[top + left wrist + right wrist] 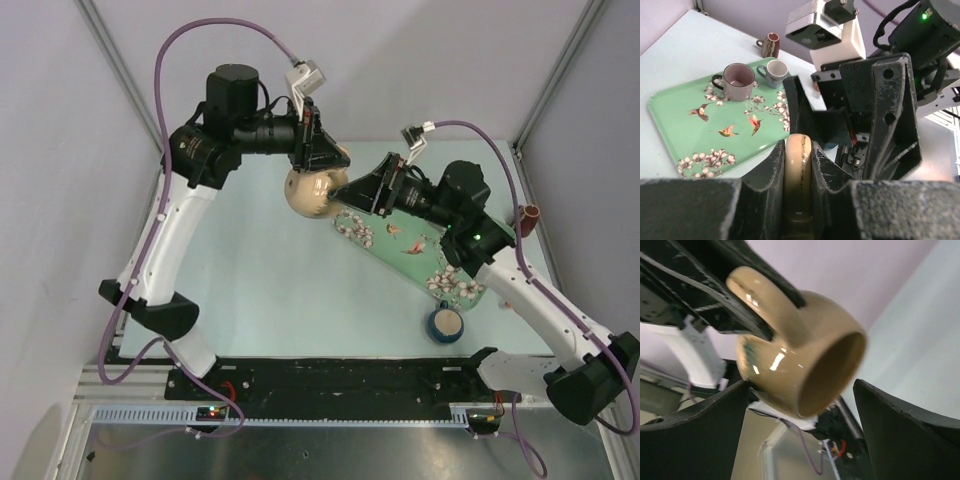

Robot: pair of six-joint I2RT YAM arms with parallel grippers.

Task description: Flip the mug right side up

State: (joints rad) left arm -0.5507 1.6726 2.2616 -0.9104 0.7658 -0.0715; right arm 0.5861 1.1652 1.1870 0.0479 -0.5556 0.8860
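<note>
While everything else is sitting on it or hanging over it — Table (260, 270): it is lying flat and pale at the bottom of it all.
Tray (670, 107): the green tray with birds and flowers is sitting on the table, slanting from the middle toward the right side.
Left gripper (798, 175): its two black fingers (765, 180) are pinching the mug (312, 192) by its handle (765, 295) and holding it up off the table.
Right gripper (800, 385): its fingers are standing spread wide, one on each side of the mug. They are sitting very close to it, but I cannot tell if they are touching it.
Mug: the sandy tan mug is hanging in the air mostly upside down, just past the far left end of the tray, between the two grippers. Its open mouth is pointing mostly down at the table — its handle is sticking out toward the left one.
Purple mug (737, 80): it is standing right way up on the tray.
Blue mug (445, 322): it is standing right way up at the near end of the tray.
Brown cup (530, 213): it is sitting on the table, off the tray, by the far right edge.
</note>
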